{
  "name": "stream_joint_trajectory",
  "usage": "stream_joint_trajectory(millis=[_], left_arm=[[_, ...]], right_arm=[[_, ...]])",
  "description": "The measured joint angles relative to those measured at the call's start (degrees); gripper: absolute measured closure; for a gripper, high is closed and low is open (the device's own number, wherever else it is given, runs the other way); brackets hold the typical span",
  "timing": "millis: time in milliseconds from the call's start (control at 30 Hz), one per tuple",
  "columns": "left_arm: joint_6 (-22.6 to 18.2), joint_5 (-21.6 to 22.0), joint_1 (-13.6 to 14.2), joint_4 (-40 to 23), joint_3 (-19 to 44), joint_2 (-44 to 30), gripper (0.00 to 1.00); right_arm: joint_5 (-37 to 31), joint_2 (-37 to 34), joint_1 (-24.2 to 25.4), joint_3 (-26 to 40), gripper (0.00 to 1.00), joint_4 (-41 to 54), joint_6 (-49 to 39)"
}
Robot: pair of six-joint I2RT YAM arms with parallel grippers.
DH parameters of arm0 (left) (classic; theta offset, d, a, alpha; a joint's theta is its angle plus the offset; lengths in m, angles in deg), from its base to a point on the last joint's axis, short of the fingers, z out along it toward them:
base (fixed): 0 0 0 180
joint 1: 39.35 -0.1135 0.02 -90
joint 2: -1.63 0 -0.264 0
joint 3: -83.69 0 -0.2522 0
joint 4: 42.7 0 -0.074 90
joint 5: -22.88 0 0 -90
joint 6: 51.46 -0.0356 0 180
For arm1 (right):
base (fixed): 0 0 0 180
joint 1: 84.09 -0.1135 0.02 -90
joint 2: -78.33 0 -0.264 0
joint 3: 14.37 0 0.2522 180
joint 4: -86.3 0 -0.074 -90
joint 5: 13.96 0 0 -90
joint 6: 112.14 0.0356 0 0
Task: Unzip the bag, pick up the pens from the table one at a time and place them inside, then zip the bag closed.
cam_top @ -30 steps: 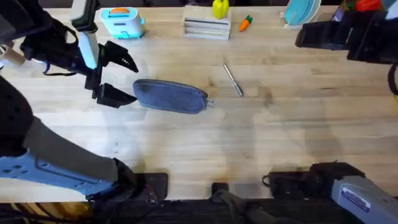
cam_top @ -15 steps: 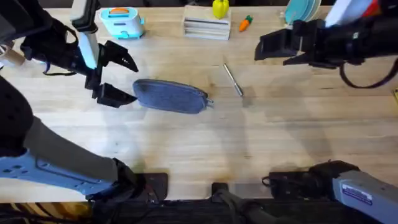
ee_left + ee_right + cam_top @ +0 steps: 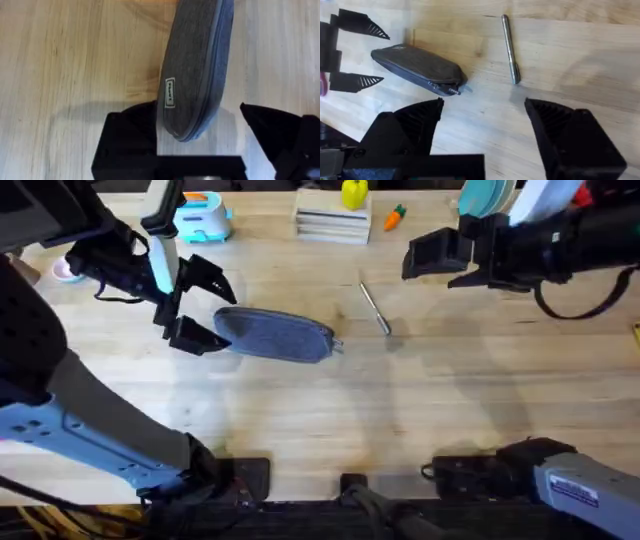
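Fabric of the bag, lying zipped on the desk, is judged soft and light; its end sits between the left gripper's wide fingers. The pen, stiff and slippery, lies apart below the right gripper's spread fingers.

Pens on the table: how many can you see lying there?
1. A single silver pen lies on the table, apart from the blue-grey bag and beyond its zipper-pull end. The bag looks zipped shut, so any pens inside would be hidden.
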Motion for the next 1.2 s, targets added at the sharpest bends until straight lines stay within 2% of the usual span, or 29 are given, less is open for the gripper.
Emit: stream_joint_trajectory(millis=[33, 233, 300, 333, 633, 767, 933, 1200], left_arm=[[0.09, 0.0, -0.02, -0.02, 0.0, 0.01, 0.069], [-0.2, -0.02, -0.02, -0.02, 0.0, 0.0, 0.606], [-0.2, 0.04, 0.0, 0.17, 0.0, 0.02, 0.844], [-0.35, 0.02, 0.02, 0.22, 0.0, 0.0, 0.926], [-0.38, 0.05, 0.22, 0.26, 0.0, 0.0, 0.961], [-0.38, 0.06, 0.22, 0.28, 0.0, 0.0, 0.96], [-0.38, 0.04, 0.22, 0.28, 0.0, 0.0, 0.96], [-0.38, 0.04, 0.22, 0.28, 0.0, 0.0, 0.96]], right_arm=[[-0.02, 0.0, 0.0, 0.0, 0.004, 0.0, 0.0], [0.0, 0.0, 0.0, 0.0, 0.004, 0.0, 0.04], [-0.02, 0.0, 0.0, 0.0, 0.004, 0.0, 0.03], [-0.02, 0.0, 0.0, 0.0, 0.004, 0.0, 0.04], [0.01, 0.0, -0.8, 0.0, 0.004, 0.35, 0.44], [0.04, 0.0, -6.17, -0.76, 0.004, 0.21, 0.6], [1.72, 0.0, -10.33, -6.39, 0.004, -5.64, 1.11], [6.05, 0.0, -14.05, -14.99, 0.004, -18.46, 6.73]])
